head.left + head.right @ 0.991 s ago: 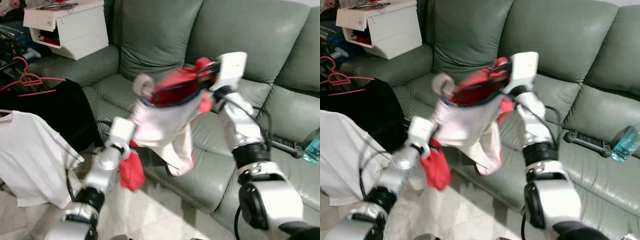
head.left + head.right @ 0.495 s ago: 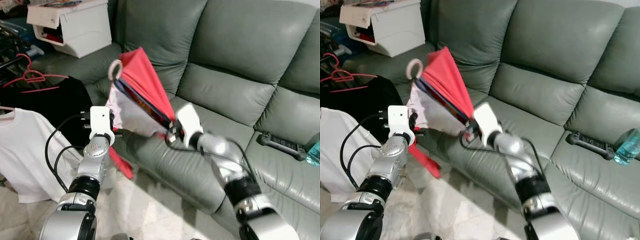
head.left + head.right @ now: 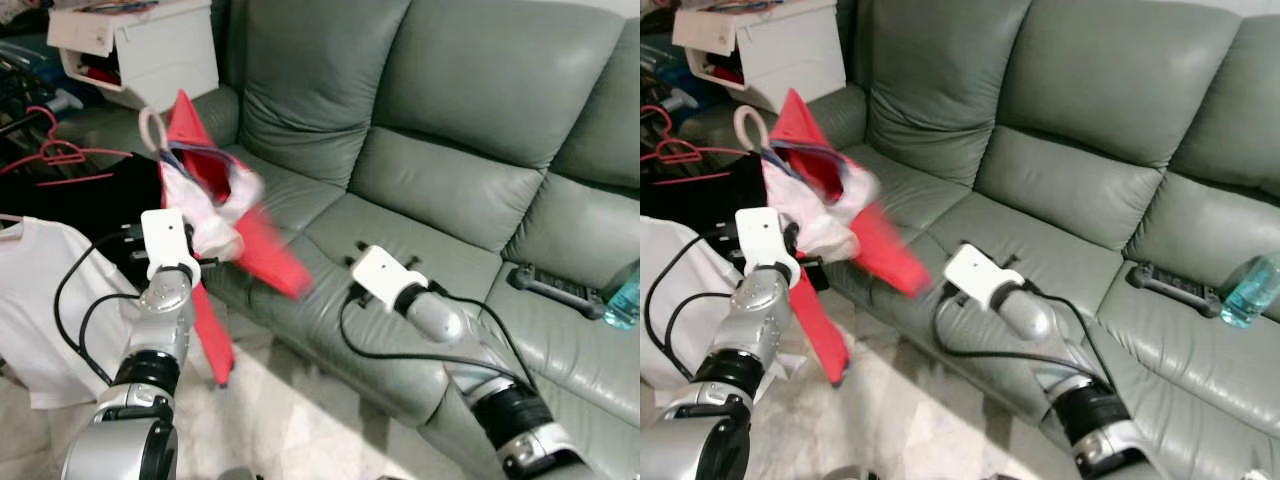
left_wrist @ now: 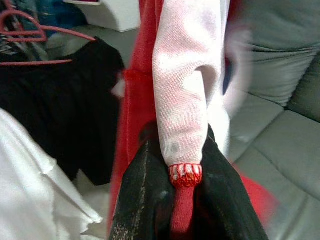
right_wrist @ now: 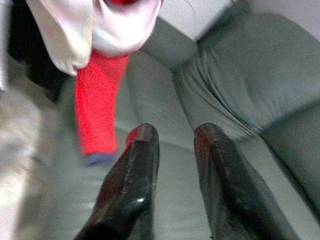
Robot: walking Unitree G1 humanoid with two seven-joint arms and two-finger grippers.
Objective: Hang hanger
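The hanger shows as a pale hook poking out above the red-and-white garment, raised in front of the grey-green sofa, off its left armrest end. The left hand pinches a fold of the garment's white sleeve and red cloth between its 2 black fingers. The load looks light and floppy: the cloth will swing and may slide on the hanger, so a firmer hold would probably be on the stiff neck just under the hook. The right hand hovers over the sofa seat with its fingers spread, holding nothing. Beyond the garment hang a black garment and a red hanger. No writing or brand can be read.
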